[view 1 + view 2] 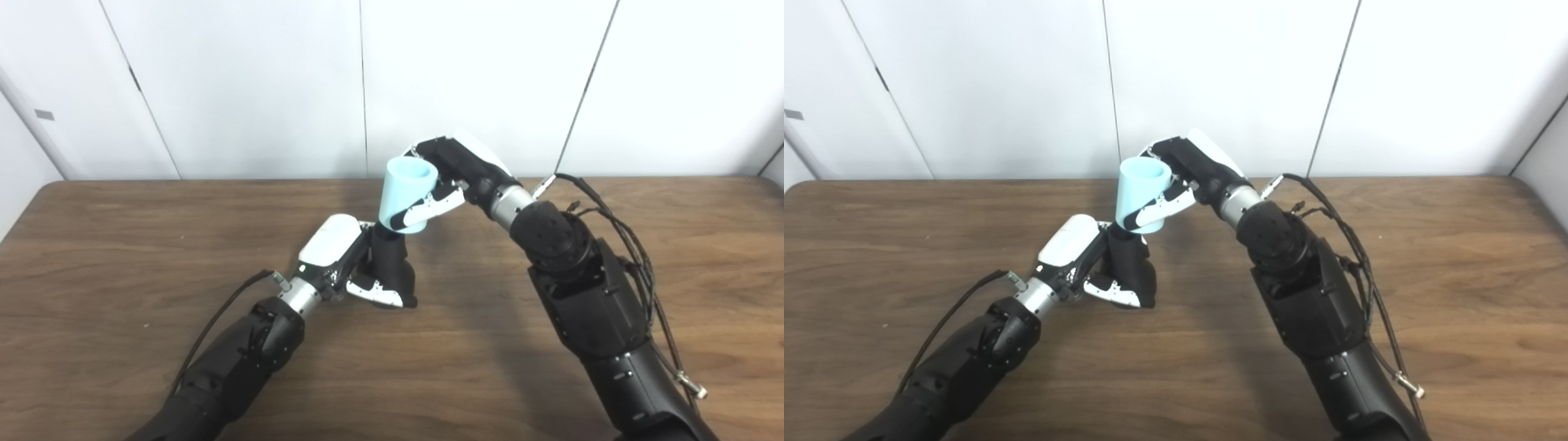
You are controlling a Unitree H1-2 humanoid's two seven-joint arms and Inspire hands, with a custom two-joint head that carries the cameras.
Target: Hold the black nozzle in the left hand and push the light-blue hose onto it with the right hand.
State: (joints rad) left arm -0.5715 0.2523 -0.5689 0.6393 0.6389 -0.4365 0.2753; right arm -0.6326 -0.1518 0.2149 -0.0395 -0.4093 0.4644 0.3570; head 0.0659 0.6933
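Observation:
The black nozzle (392, 264) stands upright on the table near the middle, and my left hand (344, 262) is shut on it from its left side, thumb across its base. Just above it, the light-blue hose (405, 193), a short wide tube, is tilted with its open end up. Its lower end sits over the narrow top of the nozzle. My right hand (452, 177) is shut on the hose from the right, thumb across its front. In the right eye view the nozzle (1130, 265) and hose (1143, 193) stand the same way.
The brown wooden table (122, 245) runs across the picture up to a white panelled wall (245, 86). Loose black cables (625, 245) hang along my right forearm.

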